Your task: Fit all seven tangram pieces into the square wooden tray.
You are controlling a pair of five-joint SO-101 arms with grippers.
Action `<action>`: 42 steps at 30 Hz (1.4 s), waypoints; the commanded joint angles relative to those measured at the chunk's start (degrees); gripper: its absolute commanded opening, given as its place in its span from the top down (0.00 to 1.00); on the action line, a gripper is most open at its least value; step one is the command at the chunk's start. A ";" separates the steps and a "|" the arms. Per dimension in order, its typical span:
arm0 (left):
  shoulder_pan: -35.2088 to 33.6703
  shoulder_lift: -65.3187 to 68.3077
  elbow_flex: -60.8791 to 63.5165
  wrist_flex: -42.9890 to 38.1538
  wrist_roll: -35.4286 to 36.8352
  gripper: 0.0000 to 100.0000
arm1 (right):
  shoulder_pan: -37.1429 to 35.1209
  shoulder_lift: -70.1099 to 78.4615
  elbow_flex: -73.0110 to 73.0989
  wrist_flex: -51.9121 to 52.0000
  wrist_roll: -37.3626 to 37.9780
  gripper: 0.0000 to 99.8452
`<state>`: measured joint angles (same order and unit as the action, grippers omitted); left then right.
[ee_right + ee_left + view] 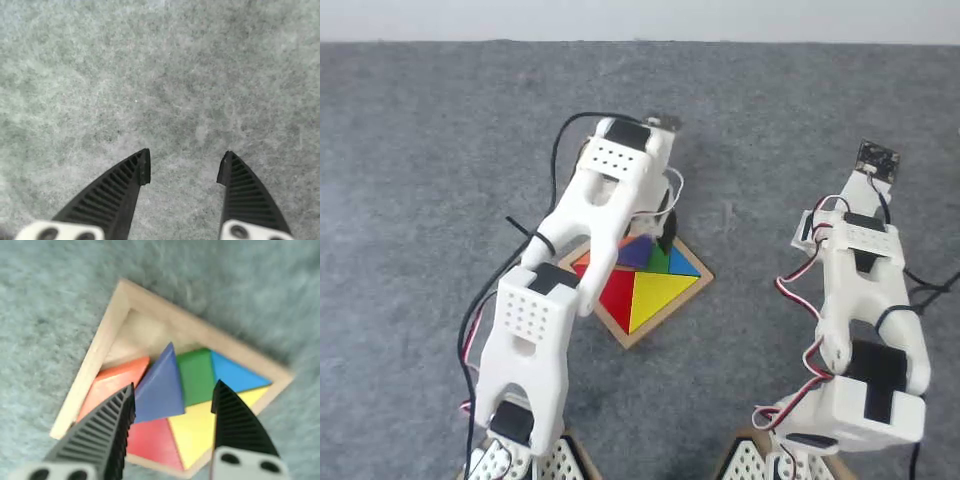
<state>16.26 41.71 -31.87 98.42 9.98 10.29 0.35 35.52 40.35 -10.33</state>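
The square wooden tray lies on the grey carpet at the middle. In the left wrist view the tray holds an orange piece, a green piece, a blue piece, a yellow triangle and a red triangle. A purple-blue triangle rests tilted over them, its tip toward the bare corner. My left gripper hovers open over this triangle, fingers apart from it. My right gripper is open over bare carpet.
The left arm stretches over the tray and hides its far corner in the high view. The right arm stands off to the right, well away from the tray. Grey carpet surrounds the tray on all sides.
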 commanded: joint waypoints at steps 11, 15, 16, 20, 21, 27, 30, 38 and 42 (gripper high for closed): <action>0.62 -0.62 -5.14 1.58 -1.93 0.76 | -0.75 -3.12 -0.44 -1.10 0.88 0.76; 5.63 -0.53 -3.56 2.11 -4.92 0.76 | -0.75 -3.12 -0.44 -1.10 0.88 0.76; 6.77 -0.53 -2.59 2.11 -5.36 0.76 | -0.75 -3.12 -0.44 -1.10 0.88 0.76; 8.79 0.09 -0.75 1.67 -5.89 0.76 | -0.75 -3.12 -0.44 -1.10 0.88 0.76; 8.79 0.09 -0.22 0.97 -6.33 0.76 | -0.75 -3.12 -0.44 -1.10 0.88 0.76; 6.59 3.08 0.84 -2.11 -9.14 0.76 | -0.75 -3.12 -0.44 -0.92 0.88 0.76; 4.48 4.66 0.75 -3.08 -10.99 0.76 | -0.75 -3.12 -0.44 -1.01 0.88 0.76; 4.40 5.01 -5.41 -2.81 -14.59 0.76 | -0.84 -3.12 -0.44 -1.10 0.88 0.76; 2.90 5.45 -7.08 -2.81 -16.26 0.76 | -0.84 -3.12 -0.44 -1.01 0.88 0.76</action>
<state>20.31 48.04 -36.26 96.57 -3.82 10.29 0.35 35.52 40.35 -10.33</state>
